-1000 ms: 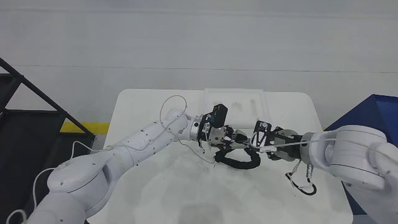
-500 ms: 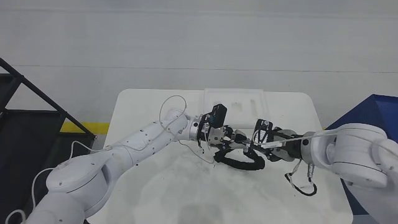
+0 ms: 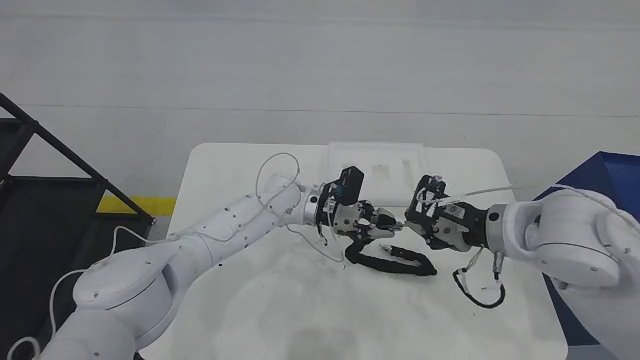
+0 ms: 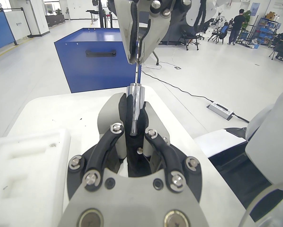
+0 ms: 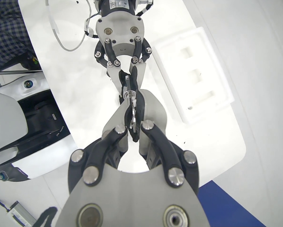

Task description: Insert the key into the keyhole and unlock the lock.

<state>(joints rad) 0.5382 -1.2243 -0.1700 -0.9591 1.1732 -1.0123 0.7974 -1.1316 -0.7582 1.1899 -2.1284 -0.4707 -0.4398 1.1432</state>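
Status: left tool [image 4: 132, 116] closed on the lock [image 4: 136, 95], held above the surface [image 3: 300, 310] | right tool [image 4: 136, 58] pinches the key [image 4: 137, 75], blade in the keyhole [image 4: 137, 85] | risk: if I turn off-axis, I think the key can slip between the pads or bend.

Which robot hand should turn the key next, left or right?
Probably the right. The right gripper pinches the key, whose blade is in the end of the lock; the left gripper only clamps the lock.
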